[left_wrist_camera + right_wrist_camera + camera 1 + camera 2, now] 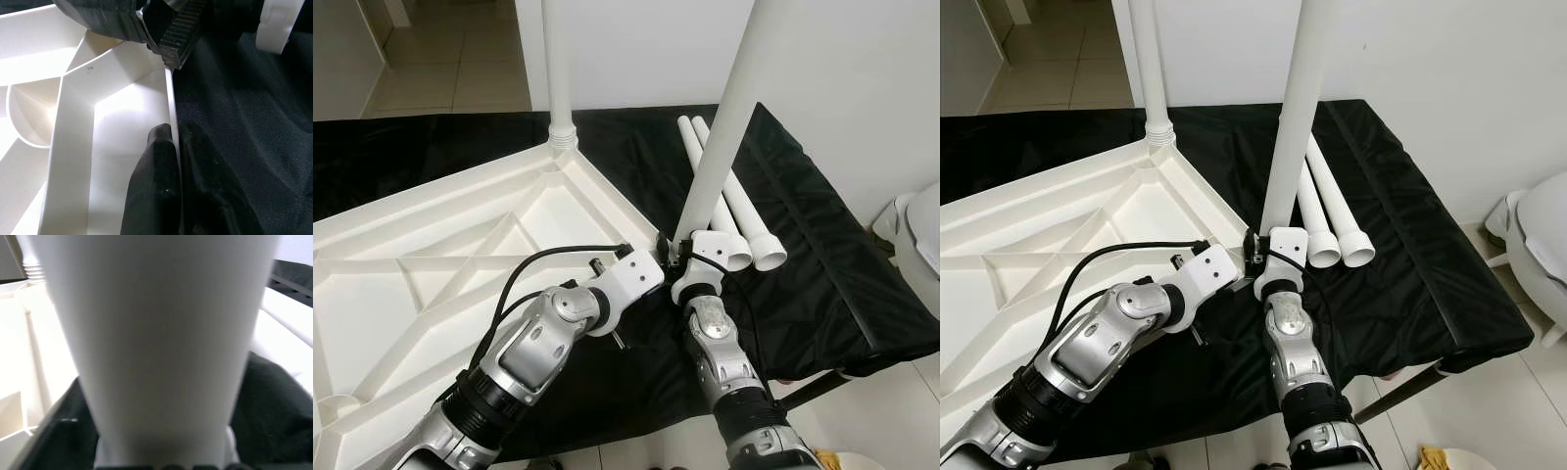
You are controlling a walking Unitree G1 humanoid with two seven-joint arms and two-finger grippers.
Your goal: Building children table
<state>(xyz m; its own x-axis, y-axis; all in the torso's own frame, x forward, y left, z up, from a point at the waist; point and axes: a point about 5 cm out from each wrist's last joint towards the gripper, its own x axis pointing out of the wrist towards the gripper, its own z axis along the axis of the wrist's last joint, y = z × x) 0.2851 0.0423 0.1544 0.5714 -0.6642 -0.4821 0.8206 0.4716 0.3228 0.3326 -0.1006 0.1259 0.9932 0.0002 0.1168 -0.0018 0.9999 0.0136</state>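
Observation:
An upside-down white plastic tabletop [460, 245] lies on a black cloth, ribs facing up. One white leg [558, 69] stands screwed into its far corner. My right gripper [677, 250] is shut on a second white leg [720, 127], holding it nearly upright beside the tabletop's near right corner; this leg [156, 342] looms close before the right wrist camera. My left gripper [176, 147] is shut on the tabletop's rim [170, 98], one black finger on each side of the thin wall. Two more white legs [744, 220] lie side by side on the cloth to the right.
The black cloth [822, 264] covers a low platform whose right and near edges drop to a tiled floor. A white wall rises behind it. A white rounded object [920, 235] stands at the far right. Something yellow lies on the floor [1445, 458].

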